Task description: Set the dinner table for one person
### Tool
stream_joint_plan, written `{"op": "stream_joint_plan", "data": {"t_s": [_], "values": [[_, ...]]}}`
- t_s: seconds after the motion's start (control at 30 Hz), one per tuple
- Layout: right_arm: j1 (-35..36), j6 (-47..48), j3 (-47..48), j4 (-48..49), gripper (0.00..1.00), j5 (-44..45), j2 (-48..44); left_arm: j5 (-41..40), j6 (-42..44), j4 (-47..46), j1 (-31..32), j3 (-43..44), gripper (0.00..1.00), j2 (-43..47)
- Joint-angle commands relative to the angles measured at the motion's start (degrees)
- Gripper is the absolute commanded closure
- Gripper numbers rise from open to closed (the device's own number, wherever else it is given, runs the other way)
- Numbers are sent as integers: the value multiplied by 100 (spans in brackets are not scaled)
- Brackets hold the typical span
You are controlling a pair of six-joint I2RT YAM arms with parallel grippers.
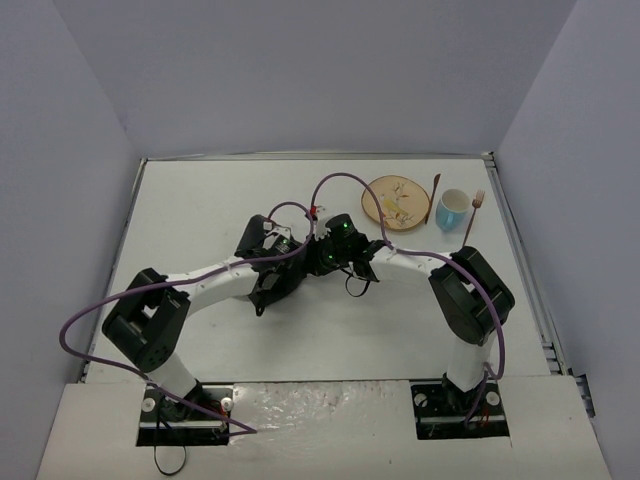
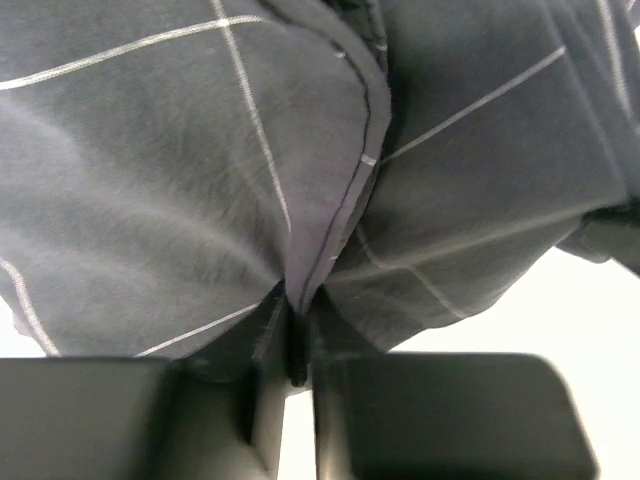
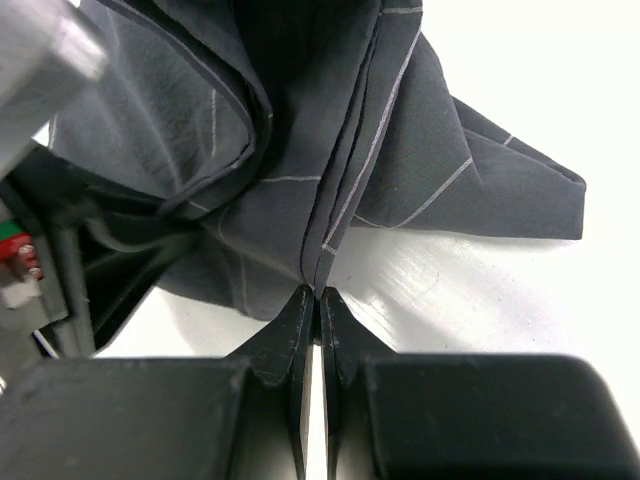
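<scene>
A dark grid-lined cloth placemat (image 1: 270, 288) hangs bunched between both grippers over the middle of the white dinner table (image 1: 200, 200). My left gripper (image 2: 297, 322) is shut on a fold of the placemat (image 2: 180, 180), the cloth pinched between its tips. My right gripper (image 3: 318, 296) is shut on another edge of the placemat (image 3: 300, 130), just above the table (image 3: 480, 290). In the top view the left gripper (image 1: 285, 265) and right gripper (image 1: 320, 262) sit close together.
At the back right lie a tan patterned plate (image 1: 393, 200), a slim brown utensil (image 1: 434, 200), a blue cup (image 1: 452, 208) and a fork (image 1: 472, 218) near the right rim. Purple cables loop above both wrists.
</scene>
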State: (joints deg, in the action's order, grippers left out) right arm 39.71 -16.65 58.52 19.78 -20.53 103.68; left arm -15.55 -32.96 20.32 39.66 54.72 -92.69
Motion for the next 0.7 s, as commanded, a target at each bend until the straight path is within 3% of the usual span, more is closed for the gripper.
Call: {"op": "stream_joint_plan", "data": {"t_s": [0.0, 0.13, 0.4, 0.53, 0.67], "values": [[-68, 112, 166, -18, 100, 185, -315, -305, 245, 487, 16, 495, 100, 632], [-68, 312, 385, -417, 100, 472, -545, -746, 684, 995, 16, 964, 100, 1176], [-93, 1020, 1498, -1828, 100, 1969, -1212, -2031, 1743, 1536, -242, 2182, 100, 2139], [-156, 1435, 2248, -2415, 100, 2856, -1498, -2539, 2431, 1275, -615, 2857, 100, 2377], [-209, 1823, 2769, -2611, 100, 3505, -1761, -2530, 2909, 1062, -1070, 3431, 100, 2483]]}}
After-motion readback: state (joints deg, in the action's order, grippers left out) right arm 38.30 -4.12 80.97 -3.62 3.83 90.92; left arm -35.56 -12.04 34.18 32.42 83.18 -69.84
